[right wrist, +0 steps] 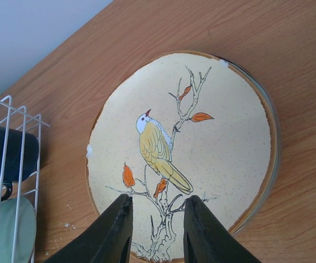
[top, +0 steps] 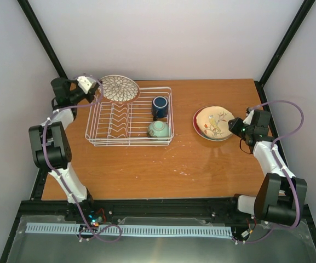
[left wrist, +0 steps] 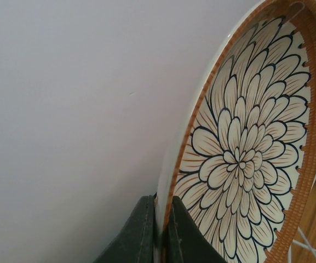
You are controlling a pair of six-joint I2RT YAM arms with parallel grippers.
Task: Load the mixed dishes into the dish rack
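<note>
- While pinched at its rim by the closed left gripper [left wrist: 160, 222], white petal-pattern bowl [left wrist: 245, 153] sits tilted over dish rack's [top: 147, 87] far-left corner.
- Right gripper [right wrist: 156, 208]: jaws parted, empty, over cream plate's [right wrist: 218, 142] near edge.

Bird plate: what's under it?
A second plate lies under the bird plate. Only its rim shows, red in the top view. Its face is covered, so any pattern can't be seen. The stack sits on the table.
</note>
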